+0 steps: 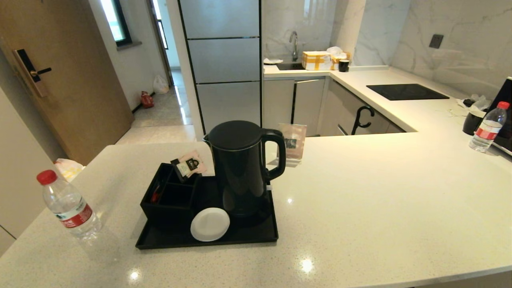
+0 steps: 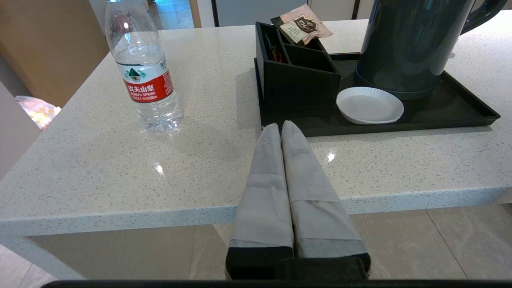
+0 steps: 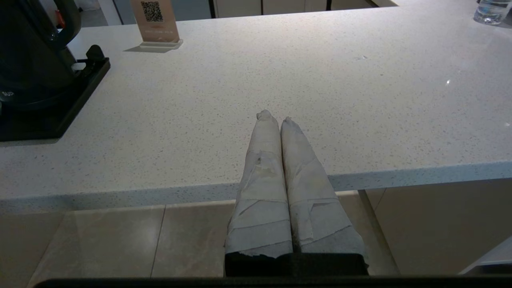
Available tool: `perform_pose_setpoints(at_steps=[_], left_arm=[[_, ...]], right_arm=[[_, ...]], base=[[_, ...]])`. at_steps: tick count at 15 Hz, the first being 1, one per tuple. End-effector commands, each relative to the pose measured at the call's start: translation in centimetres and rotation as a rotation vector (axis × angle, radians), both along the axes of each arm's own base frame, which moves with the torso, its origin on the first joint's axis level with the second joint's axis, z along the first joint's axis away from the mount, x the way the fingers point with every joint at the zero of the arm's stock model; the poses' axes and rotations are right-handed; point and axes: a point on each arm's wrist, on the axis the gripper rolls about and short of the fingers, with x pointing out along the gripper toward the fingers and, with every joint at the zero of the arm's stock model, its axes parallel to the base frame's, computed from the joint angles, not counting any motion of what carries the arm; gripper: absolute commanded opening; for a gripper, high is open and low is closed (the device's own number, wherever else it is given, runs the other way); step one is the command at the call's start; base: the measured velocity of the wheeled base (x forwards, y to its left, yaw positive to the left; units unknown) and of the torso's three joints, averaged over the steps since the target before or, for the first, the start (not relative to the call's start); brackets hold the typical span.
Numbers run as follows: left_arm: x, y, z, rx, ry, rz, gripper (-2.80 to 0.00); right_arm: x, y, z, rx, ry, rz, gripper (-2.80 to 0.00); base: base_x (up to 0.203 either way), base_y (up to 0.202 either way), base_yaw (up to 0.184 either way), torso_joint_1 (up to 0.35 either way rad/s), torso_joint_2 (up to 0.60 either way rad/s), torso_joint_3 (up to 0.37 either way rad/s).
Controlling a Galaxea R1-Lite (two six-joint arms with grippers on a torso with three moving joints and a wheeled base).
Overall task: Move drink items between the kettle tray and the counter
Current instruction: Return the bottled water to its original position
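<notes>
A tall black kettle (image 1: 244, 168) stands on its base on the black kettle tray (image 1: 208, 239), beside a divided box (image 1: 170, 198) and a white disc (image 1: 210, 224). A clear water bottle (image 1: 69, 206) with a red cap stands on the counter (image 1: 360, 208) left of the tray. The same bottle (image 2: 143, 68), the tray (image 2: 400, 124) and the kettle (image 2: 408, 44) show in the left wrist view. My left gripper (image 2: 281, 125) is shut and empty, near the counter's front edge before the tray. My right gripper (image 3: 274, 119) is shut and empty over the counter edge, right of the kettle (image 3: 28, 52).
A second water bottle (image 1: 488, 127) and a small black mug (image 1: 473, 122) stand at the far right. A QR card stand (image 1: 293, 144) is behind the kettle. A black hob (image 1: 406, 91) lies on the back counter. Sachets (image 1: 190, 165) stick out of the box.
</notes>
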Motion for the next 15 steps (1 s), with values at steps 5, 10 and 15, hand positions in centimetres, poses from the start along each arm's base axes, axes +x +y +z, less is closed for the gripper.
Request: perform_pose_setpoints(at_steps=[5, 10, 15], left_arm=[[0.0, 0.0, 0.0, 0.0, -0.001, 0.0, -2.8], [0.0, 0.0, 0.0, 0.0, -0.001, 0.0, -2.8], [0.0, 0.0, 0.0, 0.0, -0.001, 0.0, -2.8]], right_arm=[[0.02, 0.0, -0.04, -0.001, 0.003, 0.001, -2.8], [0.02, 0.0, -0.04, -0.001, 0.003, 0.001, -2.8], [0.02, 0.0, -0.04, -0.002, 0.003, 0.001, -2.8]], base=[[0.0, 0.0, 0.0, 0.0, 0.0, 0.0], [0.0, 0.0, 0.0, 0.0, 0.0, 0.0], [0.0, 0.0, 0.0, 0.0, 0.0, 0.0]])
